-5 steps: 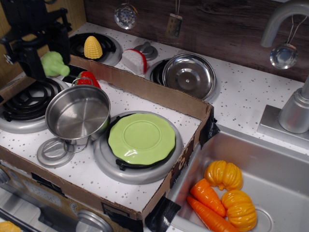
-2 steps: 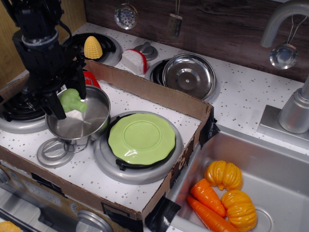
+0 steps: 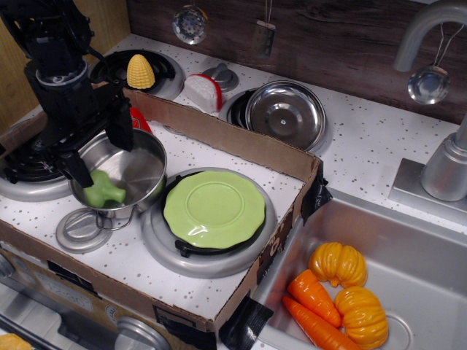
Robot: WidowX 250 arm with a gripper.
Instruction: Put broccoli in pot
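Observation:
The light-green broccoli [image 3: 104,188] lies inside the shiny steel pot [image 3: 149,166], against its near-left wall. The pot stands on the white stove top at the left, between two burners. My black gripper [image 3: 102,160] hangs just above the pot's left half with its two fingers spread wide apart. One finger [image 3: 76,169] is right by the broccoli and the other [image 3: 121,131] is over the far rim. The gripper holds nothing.
A green scalloped plate [image 3: 213,208] sits on the burner right of the pot. A flat grey lid [image 3: 79,230] lies in front of it. A red toy [image 3: 139,120], yellow corn [image 3: 141,71] and a steel dish [image 3: 286,113] lie behind the cardboard wall [image 3: 226,138]. Carrots and pumpkins [image 3: 337,295] fill the sink.
My gripper carried the broccoli from behind the pot to over it, then opened. The broccoli dropped into the pot's near-left side.

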